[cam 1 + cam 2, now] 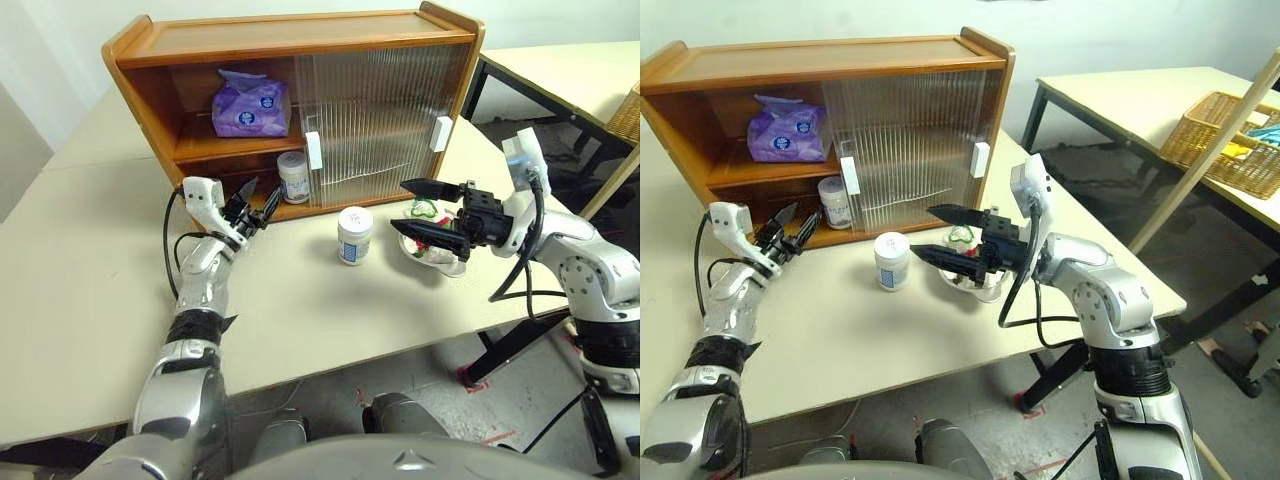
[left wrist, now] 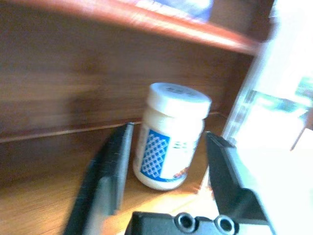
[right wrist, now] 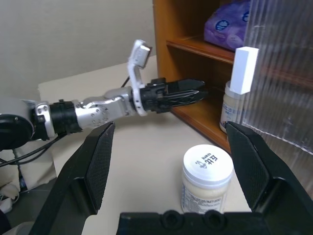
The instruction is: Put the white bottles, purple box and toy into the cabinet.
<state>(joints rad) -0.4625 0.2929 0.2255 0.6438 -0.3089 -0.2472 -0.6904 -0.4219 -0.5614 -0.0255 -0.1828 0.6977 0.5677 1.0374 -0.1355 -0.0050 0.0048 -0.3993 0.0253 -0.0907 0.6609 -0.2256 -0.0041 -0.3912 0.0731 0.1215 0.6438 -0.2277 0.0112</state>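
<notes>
We saw the purple box (image 1: 251,108) already on the upper shelf of the cabinet (image 1: 260,38), upper centre of the frame, and one bottle (image 1: 294,177) on the lower shelf beside the door's white handle (image 1: 313,150). Our left gripper (image 1: 256,203) sat at the cabinet's mouth, fingers spread and empty, the jar standing free between them. A second bottle (image 1: 354,235) stood on the table at frame centre. Our right gripper (image 1: 420,208), jaws wide, hovered just right of it, over the toy (image 1: 424,209), probably poised for the next pick.
</notes>
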